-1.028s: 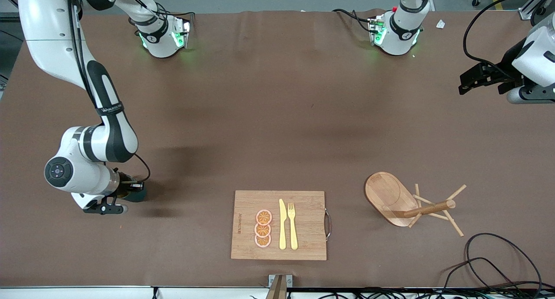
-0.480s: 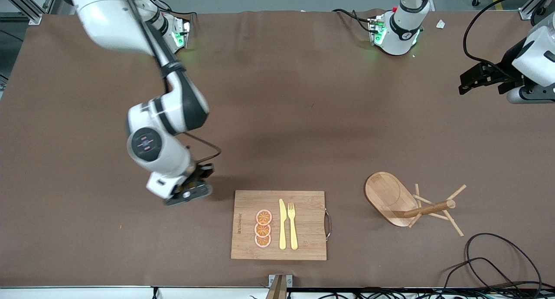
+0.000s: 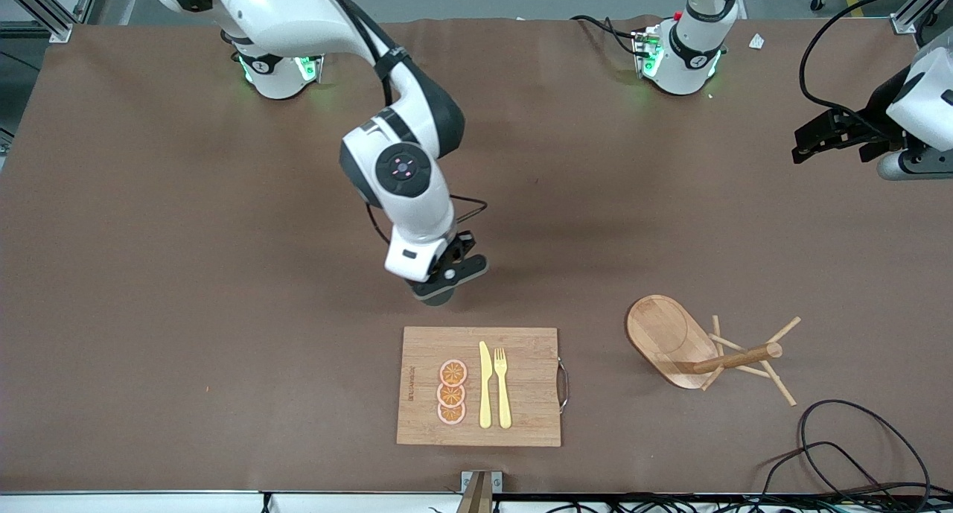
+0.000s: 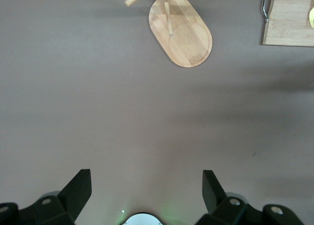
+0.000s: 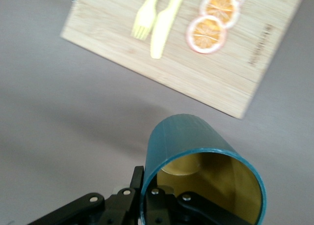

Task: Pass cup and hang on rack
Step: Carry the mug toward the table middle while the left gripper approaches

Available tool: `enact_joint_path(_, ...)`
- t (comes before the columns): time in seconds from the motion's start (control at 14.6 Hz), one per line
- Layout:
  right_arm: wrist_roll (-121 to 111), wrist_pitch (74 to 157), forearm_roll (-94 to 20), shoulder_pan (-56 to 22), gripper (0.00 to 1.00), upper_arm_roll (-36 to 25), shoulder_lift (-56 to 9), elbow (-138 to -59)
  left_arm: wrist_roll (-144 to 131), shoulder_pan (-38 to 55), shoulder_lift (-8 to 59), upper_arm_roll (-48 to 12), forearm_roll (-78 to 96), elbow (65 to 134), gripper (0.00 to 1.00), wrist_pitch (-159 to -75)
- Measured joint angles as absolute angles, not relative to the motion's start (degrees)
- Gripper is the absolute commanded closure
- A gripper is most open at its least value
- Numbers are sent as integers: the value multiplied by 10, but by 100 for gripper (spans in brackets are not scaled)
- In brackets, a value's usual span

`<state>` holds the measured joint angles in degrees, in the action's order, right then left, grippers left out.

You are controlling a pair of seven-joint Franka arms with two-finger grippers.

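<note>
The cup (image 5: 203, 168) is held in the right gripper (image 3: 441, 278), whose fingers are clamped tight on its rim, and it is carried tilted in the air over bare brown table (image 3: 223, 222), just short of the cutting board (image 3: 479, 386). In the right wrist view the teal wall and tan-yellow inside of the cup are shown, with the board lying below it; no lettering can be read on the cup from here. On the board, three orange slices (image 3: 452, 392) are set in a row beside a yellow knife (image 3: 485, 386) and a yellow fork (image 3: 502, 386), and a line of dark print is stamped along the board's edge, too small to be read. The left gripper (image 3: 832, 137) is held fully open and empty above the table at the left arm's end, where that arm waits. The rack (image 3: 696, 345) is seen in the left wrist view below that gripper, well apart from it, standing on the table with its oval base and thin pegs.
</note>
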<state>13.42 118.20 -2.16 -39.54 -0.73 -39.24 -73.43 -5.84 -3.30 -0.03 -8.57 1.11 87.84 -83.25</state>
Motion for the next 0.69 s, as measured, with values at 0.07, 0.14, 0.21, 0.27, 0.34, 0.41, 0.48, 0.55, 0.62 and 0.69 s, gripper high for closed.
enact_joint_path(0.07,147,1195,-22,-407,99,-7,-400,-732,-59,-33,2,-85,11,879,0,-832)
enact_joint_path(0.14,166,1211,-22,-419,99,-7,-408,-729,-59,-33,5,-85,11,880,0,-829)
enact_joint_path(0.21,186,1230,-22,-430,99,-6,-419,-727,-59,-33,7,-85,11,882,0,-826)
enact_joint_path(0.27,204,1249,-24,-438,99,-5,-430,-724,-59,-33,9,-85,11,885,0,-825)
enact_joint_path(0.34,221,1267,-29,-444,98,-1,-441,-722,-59,-33,11,-85,11,888,0,-825)
enact_joint_path(0.41,232,1280,-35,-447,98,2,-452,-719,-59,-33,13,-85,11,891,0,-824)
enact_joint_path(0.48,245,1294,-36,-449,98,5,-464,-717,-59,-33,14,-85,11,893,0,-824)
enact_joint_path(0.55,257,1305,-36,-451,98,7,-475,-715,-59,-32,15,-86,11,895,0,-824)
enact_joint_path(0.62,265,1311,-36,-452,98,9,-486,-712,-59,-32,15,-87,11,898,0,-824)
enact_joint_path(0.69,272,1314,-37,-454,96,10,-494,-710,-59,-30,16,-87,11,902,0,-826)
